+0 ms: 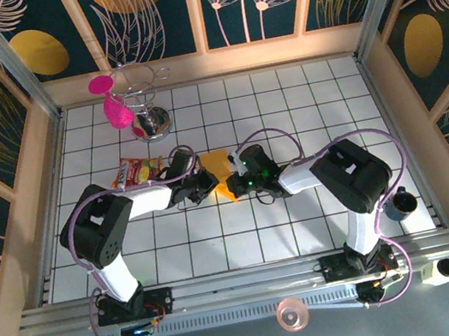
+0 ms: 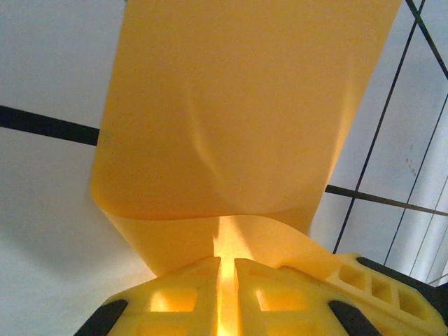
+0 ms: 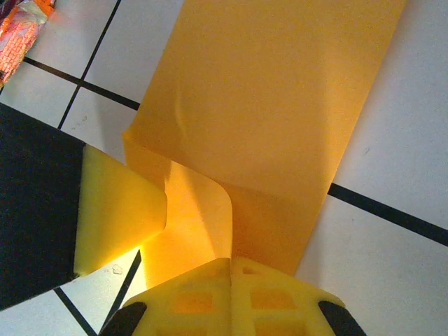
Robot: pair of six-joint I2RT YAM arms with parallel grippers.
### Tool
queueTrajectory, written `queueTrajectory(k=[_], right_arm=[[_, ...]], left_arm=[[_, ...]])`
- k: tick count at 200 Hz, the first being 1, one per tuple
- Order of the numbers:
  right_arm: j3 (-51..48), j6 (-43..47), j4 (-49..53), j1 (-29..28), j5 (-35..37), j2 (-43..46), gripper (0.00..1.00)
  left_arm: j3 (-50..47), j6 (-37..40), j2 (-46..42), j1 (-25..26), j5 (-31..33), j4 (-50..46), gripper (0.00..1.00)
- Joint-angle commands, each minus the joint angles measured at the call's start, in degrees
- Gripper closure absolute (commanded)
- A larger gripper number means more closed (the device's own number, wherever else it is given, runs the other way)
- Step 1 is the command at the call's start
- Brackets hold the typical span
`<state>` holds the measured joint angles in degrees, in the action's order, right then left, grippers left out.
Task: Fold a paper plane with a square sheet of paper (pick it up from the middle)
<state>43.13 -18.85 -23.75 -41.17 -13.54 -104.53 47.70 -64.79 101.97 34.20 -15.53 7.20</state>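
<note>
The square sheet of paper (image 1: pixel 222 171), plain orange-yellow, is folded over into a narrower band and held just above the tiled table at its middle. My left gripper (image 1: pixel 207 181) comes at it from the left, my right gripper (image 1: pixel 241 179) from the right. In the left wrist view the paper (image 2: pixel 238 105) curls back into my left gripper (image 2: pixel 227 269), whose yellow jaws are slightly open at its edge. Seen from the right wrist, the paper (image 3: pixel 280 91) bends in an S-curl into my right gripper (image 3: pixel 231 269), shut on it, with a left fingertip (image 3: pixel 115 210) close beside.
A red-and-yellow snack packet (image 1: pixel 138 171) lies just left of the left arm's wrist, its corner (image 3: pixel 21 28) visible from the right wrist. A pink object (image 1: pixel 114 109) and a metal stand (image 1: pixel 148 116) are at the back left. A dark cup (image 1: pixel 402 204) sits at the right edge.
</note>
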Motion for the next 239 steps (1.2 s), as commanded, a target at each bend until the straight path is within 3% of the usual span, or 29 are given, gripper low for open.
queueTrajectory(k=[1,56,88,116,133,177,206,239], right_arm=[[0.2,-0.8,4.5,0.5,0.6,-2.5,0.99],[1.2,-2.3,6.3,0.6,-0.3,0.3,0.89],[1.8,-5.1,9.5,2.7,-1.3,5.3,0.67],[0.2,-6.2,11.0,4.5,-2.4,10.5,0.6],[0.2,-5.9,12.3,4.9,-4.5,11.8,0.61],[2.5,-6.0,14.1,3.4,-13.3,10.4,0.77],[5.8,-5.4,17.0,1.7,-14.1,7.1,0.87],[8.5,-5.6,18.2,0.5,-14.3,4.0,0.9]], left_arm=[[1.3,0.1,1.4,0.3,1.0,-2.8,0.87],[1.2,0.4,2.7,0.3,2.1,-4.4,0.87],[1.2,0.5,3.1,0.3,3.0,-5.5,0.87],[1.5,0.7,3.6,0.3,3.0,-5.4,0.88],[1.7,0.9,3.7,0.3,2.9,-5.4,0.88],[2.1,1.3,3.3,0.3,2.7,-5.2,0.89],[2.1,1.6,3.1,0.3,2.2,-4.9,0.91],[2.3,1.9,2.9,0.3,1.5,-4.6,0.93]])
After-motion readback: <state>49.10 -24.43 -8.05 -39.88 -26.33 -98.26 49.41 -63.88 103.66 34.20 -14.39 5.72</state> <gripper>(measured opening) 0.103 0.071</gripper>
